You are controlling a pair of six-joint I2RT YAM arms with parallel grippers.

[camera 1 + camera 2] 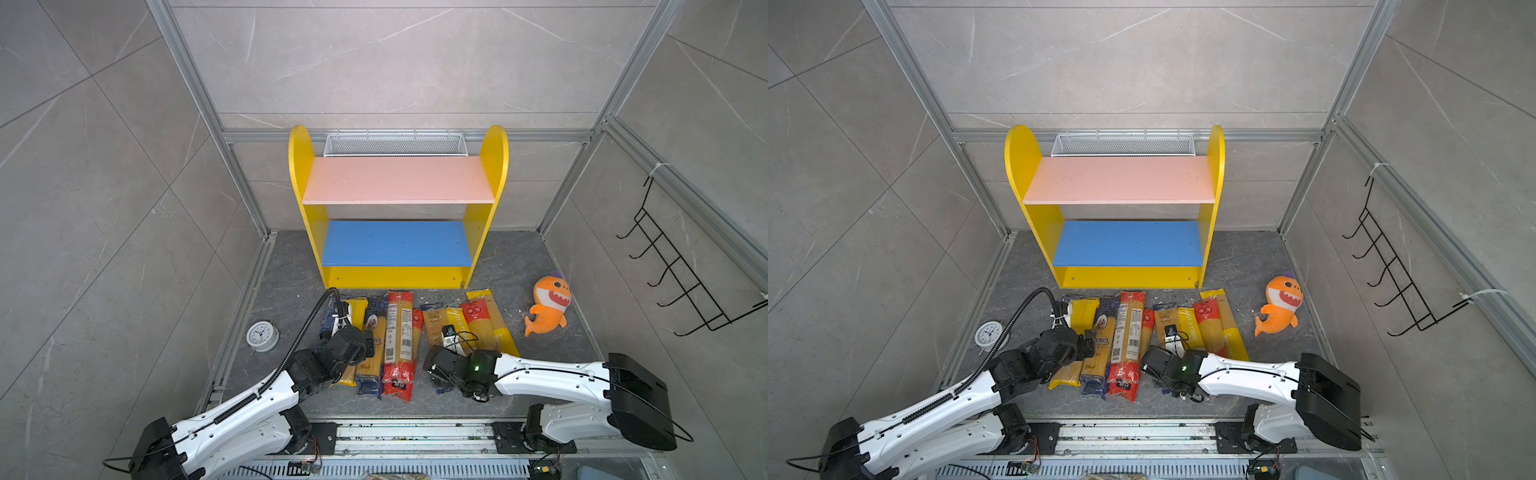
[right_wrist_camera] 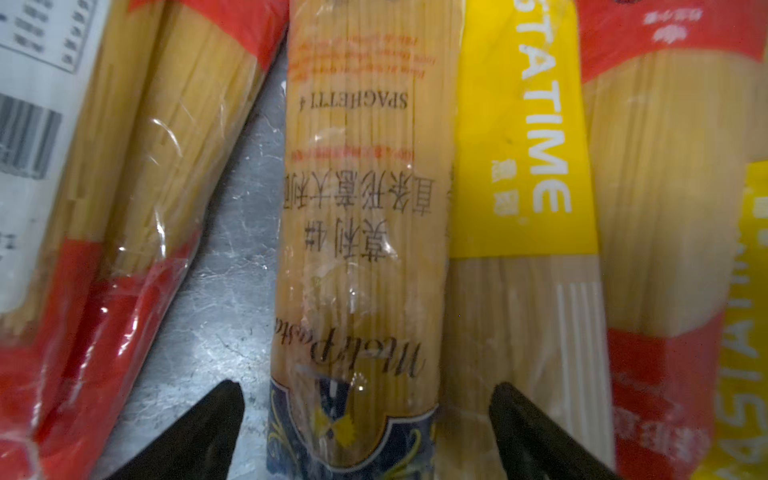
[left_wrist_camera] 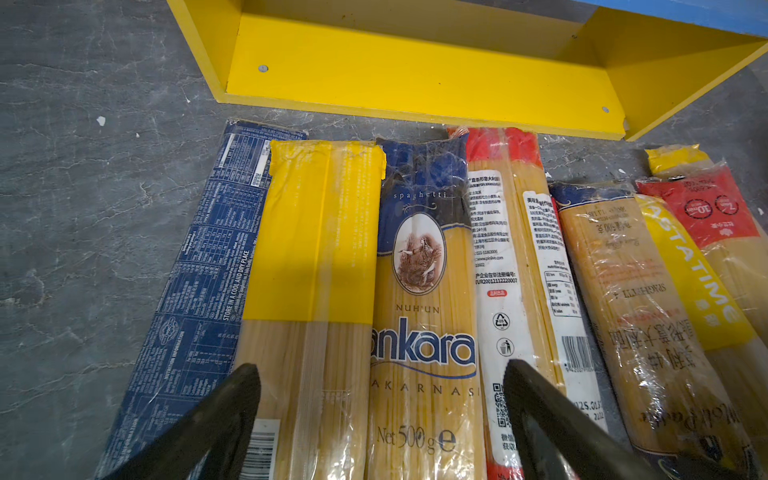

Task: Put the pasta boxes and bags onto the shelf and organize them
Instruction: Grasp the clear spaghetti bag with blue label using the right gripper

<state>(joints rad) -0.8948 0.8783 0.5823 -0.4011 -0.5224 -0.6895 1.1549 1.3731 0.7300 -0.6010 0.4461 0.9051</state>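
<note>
Open shelf (image 1: 398, 179) (packs (image 1: 400, 332) tight in front)

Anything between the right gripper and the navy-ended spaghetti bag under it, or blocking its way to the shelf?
Nothing visible. The open right gripper hangs over the spaghetti bag; the shelf ahead is bare.

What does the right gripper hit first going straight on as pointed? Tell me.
The right gripper would probably meet the navy-ended spaghetti bag, which lies between its open jaws; depth is unclear, and it may also touch the yellow-banded pack alongside.
</note>
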